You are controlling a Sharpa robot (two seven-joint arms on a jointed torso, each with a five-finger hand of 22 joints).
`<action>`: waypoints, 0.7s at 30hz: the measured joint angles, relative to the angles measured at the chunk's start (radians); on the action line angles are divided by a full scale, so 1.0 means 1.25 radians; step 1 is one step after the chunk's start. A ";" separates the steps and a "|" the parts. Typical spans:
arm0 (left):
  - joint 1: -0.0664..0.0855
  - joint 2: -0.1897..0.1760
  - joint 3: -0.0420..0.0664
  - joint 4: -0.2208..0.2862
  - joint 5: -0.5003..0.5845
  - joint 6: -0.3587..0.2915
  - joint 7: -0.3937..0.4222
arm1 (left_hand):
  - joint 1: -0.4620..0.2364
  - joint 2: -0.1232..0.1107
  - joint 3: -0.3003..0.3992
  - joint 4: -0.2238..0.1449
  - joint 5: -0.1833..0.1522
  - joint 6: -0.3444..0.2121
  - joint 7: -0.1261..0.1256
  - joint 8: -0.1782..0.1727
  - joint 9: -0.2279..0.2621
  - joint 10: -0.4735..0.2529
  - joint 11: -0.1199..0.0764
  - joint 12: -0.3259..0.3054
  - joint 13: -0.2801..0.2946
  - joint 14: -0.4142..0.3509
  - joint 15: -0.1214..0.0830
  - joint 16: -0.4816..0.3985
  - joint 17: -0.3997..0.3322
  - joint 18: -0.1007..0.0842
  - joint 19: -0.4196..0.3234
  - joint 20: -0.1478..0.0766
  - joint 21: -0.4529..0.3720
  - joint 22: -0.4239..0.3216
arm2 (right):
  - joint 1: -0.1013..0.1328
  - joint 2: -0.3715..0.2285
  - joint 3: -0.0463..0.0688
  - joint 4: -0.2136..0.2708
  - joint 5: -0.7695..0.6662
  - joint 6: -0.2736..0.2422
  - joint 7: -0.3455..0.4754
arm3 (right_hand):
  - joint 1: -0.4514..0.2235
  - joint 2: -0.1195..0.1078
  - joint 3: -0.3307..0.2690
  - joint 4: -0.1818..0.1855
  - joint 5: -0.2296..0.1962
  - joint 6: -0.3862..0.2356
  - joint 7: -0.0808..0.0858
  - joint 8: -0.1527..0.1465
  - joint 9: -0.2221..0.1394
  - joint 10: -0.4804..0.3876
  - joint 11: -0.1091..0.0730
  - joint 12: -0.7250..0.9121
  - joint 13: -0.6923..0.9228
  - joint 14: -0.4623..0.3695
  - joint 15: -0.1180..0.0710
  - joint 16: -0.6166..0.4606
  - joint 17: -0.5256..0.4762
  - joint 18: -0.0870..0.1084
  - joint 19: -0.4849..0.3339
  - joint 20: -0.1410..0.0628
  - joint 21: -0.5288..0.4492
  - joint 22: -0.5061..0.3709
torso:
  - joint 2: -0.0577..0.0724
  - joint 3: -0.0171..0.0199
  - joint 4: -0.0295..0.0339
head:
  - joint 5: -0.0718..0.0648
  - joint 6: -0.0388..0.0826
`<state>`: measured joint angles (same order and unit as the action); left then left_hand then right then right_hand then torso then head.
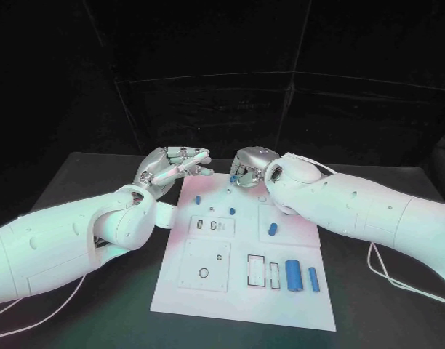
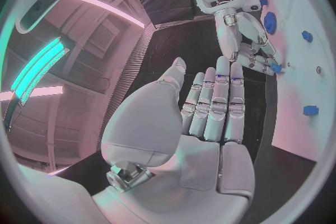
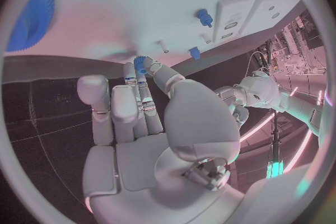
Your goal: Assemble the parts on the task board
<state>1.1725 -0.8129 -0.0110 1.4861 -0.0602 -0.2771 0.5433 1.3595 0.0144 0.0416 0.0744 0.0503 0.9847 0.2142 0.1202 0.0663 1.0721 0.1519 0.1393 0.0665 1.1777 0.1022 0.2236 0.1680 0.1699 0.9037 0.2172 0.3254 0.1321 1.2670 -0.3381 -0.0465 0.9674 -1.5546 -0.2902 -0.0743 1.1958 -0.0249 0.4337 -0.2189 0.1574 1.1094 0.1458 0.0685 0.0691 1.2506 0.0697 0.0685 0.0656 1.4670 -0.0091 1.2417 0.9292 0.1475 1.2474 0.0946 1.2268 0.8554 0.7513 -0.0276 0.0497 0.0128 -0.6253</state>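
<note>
head view: task board lies mid-table, long side running away from the robot. left hand sits at the board's far left corner, fingers apart, nothing in it. right hand hangs over the far edge, fingers curled down; grip can't be read here. two blue cylinders lie flat near the board's right side, a small blue peg mid-board.

left wrist view: left hand flat, fingers straight and side by side, empty. right hand beyond it, fingertips on a small blue part at the board edge.

right wrist view: right hand pinches the small blue part at its fingertips, just off the board's edge. blue gear lies on the board.
</note>
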 measured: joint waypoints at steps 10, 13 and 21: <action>0.000 0.002 0.000 -0.002 0.000 0.002 0.000 | 0.000 0.000 0.000 0.000 0.000 0.000 0.000 0.000 0.000 0.000 0.000 0.000 0.000 0.000 0.000 0.000 0.000 0.000 0.000 0.000 0.000 0.000 | 0.001 0.014 0.000 -0.016 0.000 0.018 -0.007 | -0.004 -0.004 0.000 0.004 0.000 -0.006 0.005 -0.002 -0.003 -0.009 0.009 0.000 -0.001 0.000 0.000 0.002 -0.001 0.000 0.000 0.000 0.000 0.000 | 0.000 0.0001 -0.0014 | 0.001 -0.001; 0.000 0.003 0.000 -0.002 0.000 0.003 0.000 | 0.000 0.000 0.000 0.000 0.000 0.000 0.000 0.000 0.000 0.000 0.000 0.000 0.000 0.000 0.000 0.000 0.000 0.000 0.000 0.000 0.000 0.000 | 0.000 0.018 0.000 -0.021 -0.001 0.018 -0.009 | -0.007 -0.008 0.002 0.009 0.000 -0.022 0.012 -0.001 -0.002 -0.026 0.013 -0.004 -0.002 0.000 0.000 0.003 -0.006 0.000 -0.004 0.004 0.000 -0.003 | 0.000 -0.0001 -0.0014 | 0.000 -0.001; 0.000 0.003 0.000 -0.003 0.000 0.004 -0.002 | -0.003 0.003 0.000 0.000 0.000 0.000 0.000 -0.003 0.000 0.000 0.000 0.000 0.000 0.000 0.000 -0.005 0.000 0.000 0.002 0.002 0.000 -0.001 | -0.001 0.023 0.000 -0.034 -0.001 0.017 -0.017 | -0.002 -0.040 -0.010 0.027 -0.001 -0.097 0.028 -0.004 -0.004 -0.127 0.034 -0.004 -0.003 -0.003 0.020 -0.007 -0.039 0.000 -0.024 0.024 -0.006 -0.029 | 0.000 -0.0010 -0.0012 | 0.001 0.000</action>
<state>1.1725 -0.8094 -0.0110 1.4829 -0.0602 -0.2716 0.5410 1.3554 0.0184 0.0417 0.0745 0.0503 0.9847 0.2142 0.1163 0.0663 1.0721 0.1519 0.1393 0.0665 1.1777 0.1022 0.2168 0.1678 0.1700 0.9064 0.2201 0.3254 0.1303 1.2663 -0.3095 -0.0468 0.9252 -1.5560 -0.2691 -0.0958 1.1935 -0.0754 0.4215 -0.1846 0.1558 0.9882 0.1806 0.0630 0.0642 1.0916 0.1127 0.0639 0.0622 1.4633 0.0162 1.2334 0.8809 0.1476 1.2178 0.1242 1.2188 0.8190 0.7513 -0.0289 0.0481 0.0146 -0.6255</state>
